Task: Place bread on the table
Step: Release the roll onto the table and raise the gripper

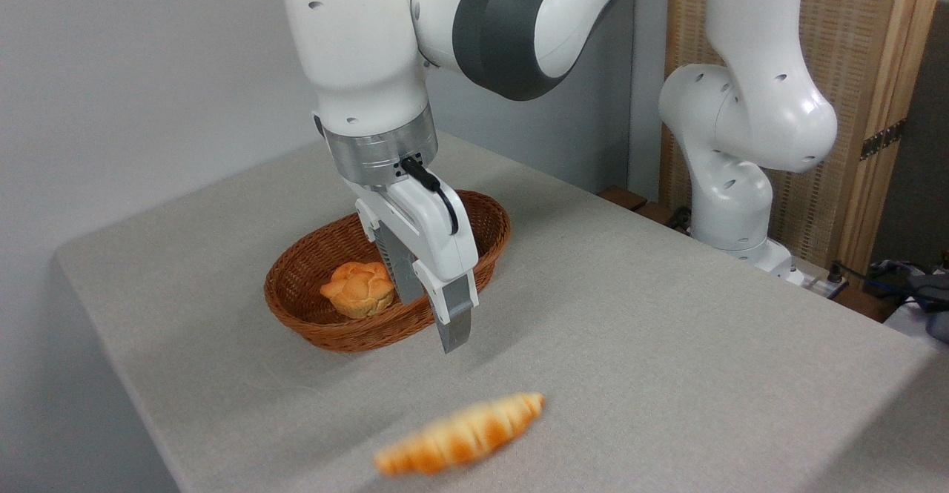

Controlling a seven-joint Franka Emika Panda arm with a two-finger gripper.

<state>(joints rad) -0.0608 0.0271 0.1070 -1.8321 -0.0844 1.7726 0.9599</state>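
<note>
A plain pale grey wall (111, 70) fills the left and back. On the right stands a light wooden-framed screen with woven cane panels (852, 33), fitted with a dark metal hinge (881, 139). Below it lie black cables (867, 274) and what may be dark blue equipment (927, 293), partly cut off.

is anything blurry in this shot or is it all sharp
Fixed camera view: the bread near the front edge is smeared and soft; the tool, wicker basket and bun are sharp; lighting is even, with soft shadows on the table.
</note>
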